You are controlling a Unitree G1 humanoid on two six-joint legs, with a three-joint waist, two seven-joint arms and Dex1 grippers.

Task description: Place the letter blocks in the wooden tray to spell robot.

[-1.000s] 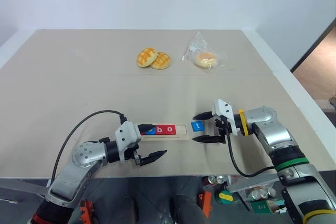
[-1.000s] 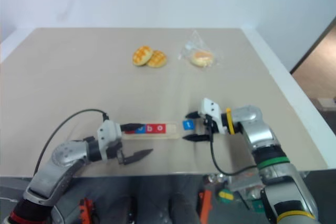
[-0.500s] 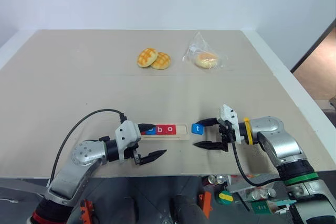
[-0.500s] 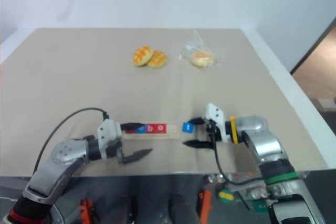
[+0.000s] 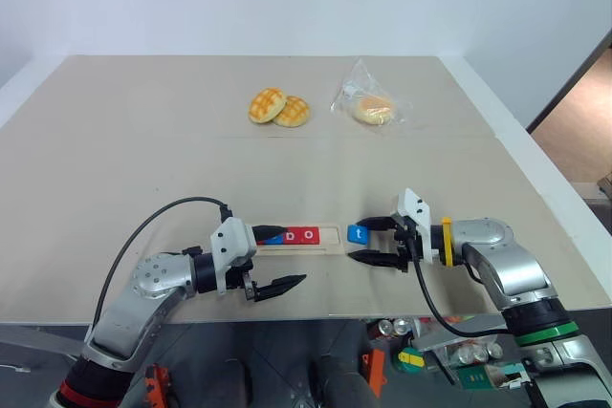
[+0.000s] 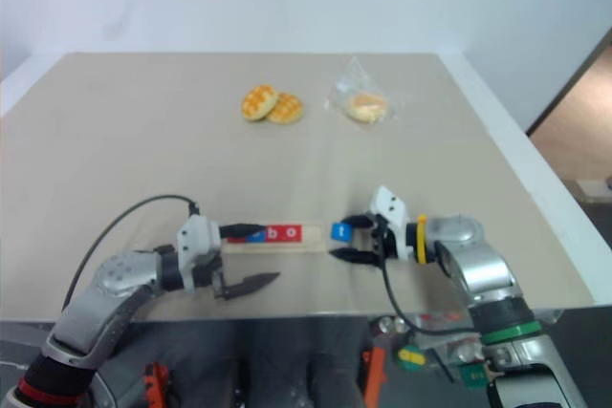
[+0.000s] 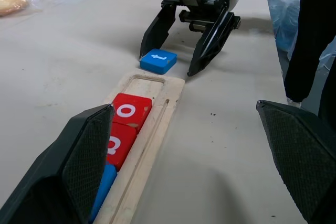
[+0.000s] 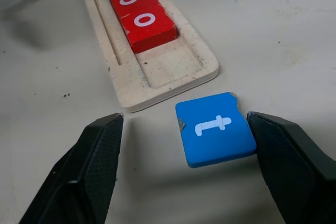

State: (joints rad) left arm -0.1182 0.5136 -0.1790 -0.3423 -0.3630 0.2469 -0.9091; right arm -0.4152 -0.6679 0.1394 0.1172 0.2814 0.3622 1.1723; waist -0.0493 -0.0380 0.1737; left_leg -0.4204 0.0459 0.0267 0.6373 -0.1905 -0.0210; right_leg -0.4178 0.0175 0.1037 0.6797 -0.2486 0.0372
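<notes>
The wooden tray [image 5: 330, 247] lies near the table's front edge. It holds a blue letter block [image 7: 103, 181], a red "b" block [image 7: 118, 143] and a red "o" block [image 7: 129, 110]; its right end slot [image 8: 170, 62] is bare. The tray's left end is hidden behind my left gripper. A blue "t" block [image 8: 215, 128] lies flat on the table just past the tray's right end. My right gripper [image 5: 369, 241] is open and straddles this block, one finger [image 8: 286, 156] touching its edge, the other standing clear. My left gripper [image 5: 277, 258] is open at the tray's left end, holding nothing.
Two golden buns [image 5: 279, 107] and a bagged bun [image 5: 373, 107] lie far back on the table. The table's front edge [image 5: 325, 317] runs just below both grippers. A black cable [image 5: 158, 226] loops over the left arm.
My right gripper has rolled and sunk closer to the table, and its fingers have drawn in a little around the "t" block. The left gripper and the blocks in the tray stayed put; the "t" block shifted slightly toward the table's front edge.
</notes>
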